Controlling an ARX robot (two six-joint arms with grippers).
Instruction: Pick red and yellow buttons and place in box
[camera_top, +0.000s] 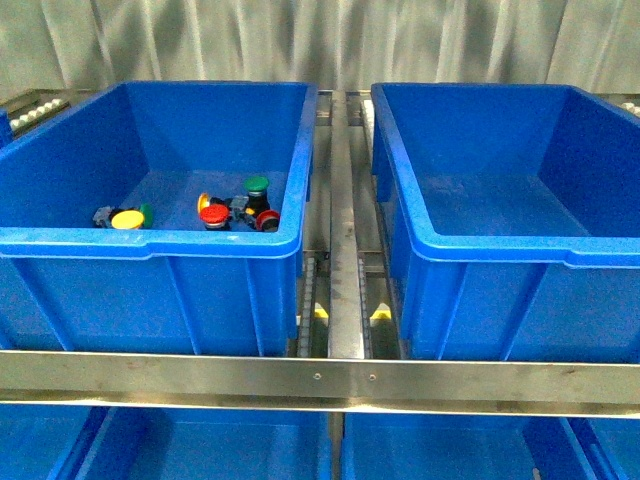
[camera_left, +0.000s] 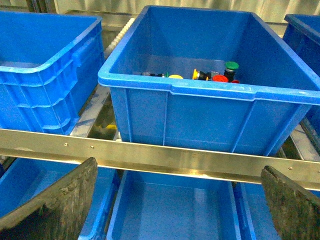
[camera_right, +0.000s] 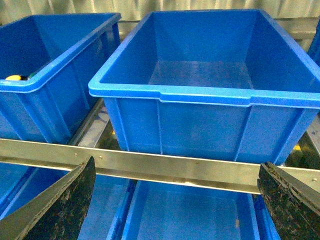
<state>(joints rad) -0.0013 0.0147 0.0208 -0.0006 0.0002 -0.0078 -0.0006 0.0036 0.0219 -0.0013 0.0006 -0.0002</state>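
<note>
- The glossy round yellow-capped push-button (camera_top: 127, 219) lies on the floor of the left bright blue plastic bin (camera_top: 150, 243), at 9 o'clock in the front view, close to its near wall.
- A red-capped push-button (camera_top: 213, 213) and a second red-capped push-button (camera_top: 268, 221) sit further toward 3 o'clock in the same bin, on stubby dark grey bodies.
- A green-capped push-button (camera_top: 257, 185) stands upright just behind them.
- The large rectangular bright blue plastic box (camera_top: 500, 250) stands at 3 o'clock, with a thick rolled rim and smooth tapered walls.
- A brushed metal rail (camera_top: 320, 378) crosses in front at 6 o'clock.
- The left hand (camera_left: 179, 167) is released, its rough dark fingers (camera_left: 55, 200) spread wide.
- The right hand (camera_right: 176, 165) is likewise spread, holding nothing.
</note>
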